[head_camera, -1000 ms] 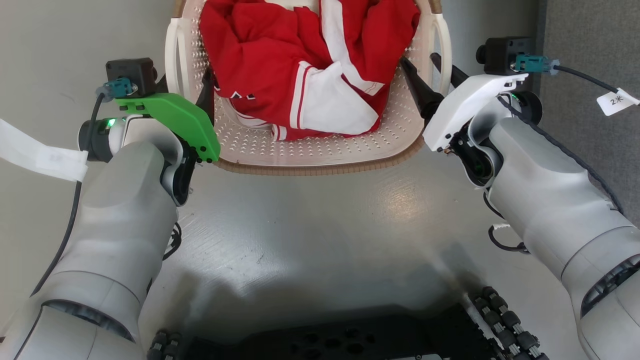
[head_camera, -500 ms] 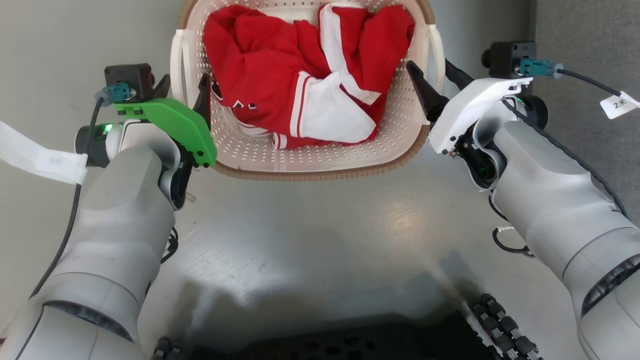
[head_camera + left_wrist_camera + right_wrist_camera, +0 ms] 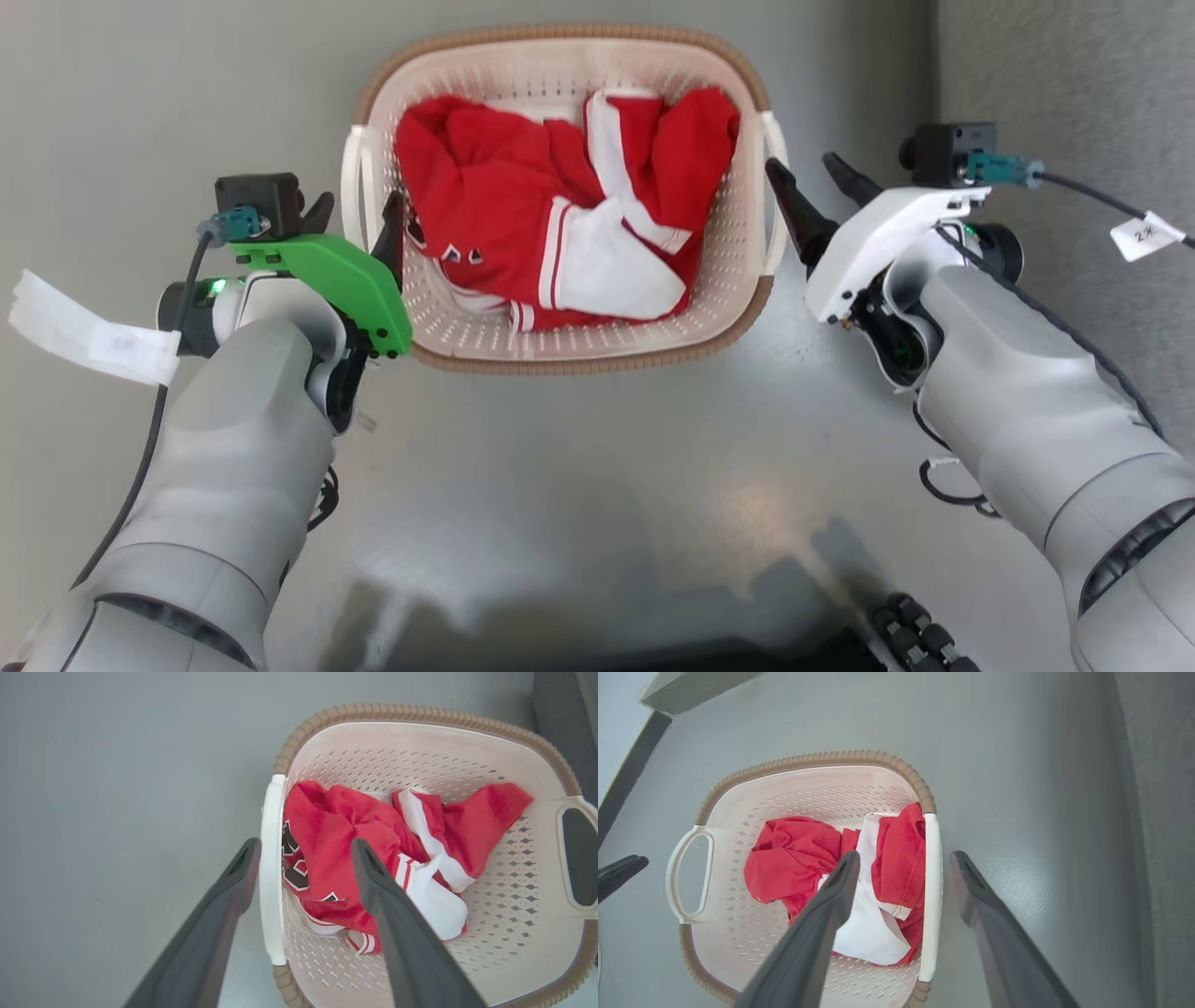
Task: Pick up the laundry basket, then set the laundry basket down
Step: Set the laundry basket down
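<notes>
The grey floor (image 3: 597, 485) stretches wide and bare under the robot, with a piece of grey fabric-covered furniture along its right. The laundry basket (image 3: 560, 31) stands square on that floor, straight ahead and between the two arms. A crumpled red and white garment (image 3: 523, 215) lies heaped in the bottom of it. The left gripper (image 3: 360, 207) has its jaws spread, one finger outside the left handle (image 3: 271, 872) and one over the inside. The right gripper (image 3: 801, 168) is spread the same way across the right handle (image 3: 931, 896). Neither looks to me to be pinching anything, and I can't tell how far above the handles the fingers hang. What worries me is the inner fingers. In the left wrist view one crosses right over the red cloth, so a squeeze or a careless pull could catch fabric and drag the shirt, or the whole light basket, sideways. If one arm rises before the other clears its handle, a fingertip hooked under that white loop would tip the basket and spill the garment out.
</notes>
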Robot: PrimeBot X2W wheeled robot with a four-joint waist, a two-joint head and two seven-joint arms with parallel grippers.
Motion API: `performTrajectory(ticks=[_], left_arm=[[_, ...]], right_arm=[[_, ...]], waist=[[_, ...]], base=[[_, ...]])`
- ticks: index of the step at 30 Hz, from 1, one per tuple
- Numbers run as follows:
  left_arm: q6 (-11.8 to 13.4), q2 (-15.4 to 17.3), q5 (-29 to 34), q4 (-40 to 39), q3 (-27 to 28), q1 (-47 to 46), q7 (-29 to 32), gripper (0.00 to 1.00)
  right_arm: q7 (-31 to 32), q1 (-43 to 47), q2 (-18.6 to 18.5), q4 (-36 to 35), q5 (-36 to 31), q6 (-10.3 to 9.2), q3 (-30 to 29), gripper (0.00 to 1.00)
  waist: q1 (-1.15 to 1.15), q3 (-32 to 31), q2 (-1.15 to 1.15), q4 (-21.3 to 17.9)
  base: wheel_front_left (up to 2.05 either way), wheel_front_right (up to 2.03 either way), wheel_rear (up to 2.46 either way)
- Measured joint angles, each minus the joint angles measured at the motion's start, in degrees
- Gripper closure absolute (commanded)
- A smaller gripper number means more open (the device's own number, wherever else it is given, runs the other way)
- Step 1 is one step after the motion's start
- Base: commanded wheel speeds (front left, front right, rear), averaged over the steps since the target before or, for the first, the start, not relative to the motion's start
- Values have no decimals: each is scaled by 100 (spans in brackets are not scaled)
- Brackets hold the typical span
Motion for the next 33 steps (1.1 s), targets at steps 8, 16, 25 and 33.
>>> performTrajectory(ticks=[8,16,25,33], left_arm=[[-5,49,142,-435,220,184,-1,0],[-5,215,277,-985,564,517,-15,0],[-5,400,483,-1663,985,996,-16,0],[5,437,804,-2348,1358,1550,-16,0]], right_arm=[[-7,199,-38,-167,-15,0,-67,0],[-10,322,-178,-599,-199,0,-422,0],[-19,565,-307,-1158,-639,0,-921,0],[-24,1077,-479,-1759,-1133,-51,-1504,0]], waist=[[0,-561,0,-30],[0,-1140,0,-42],[0,-1726,0,-64],[0,-2314,0,-68]], base=[[0,0,0],[0,0,0],[0,0,0],[0,0,0]])
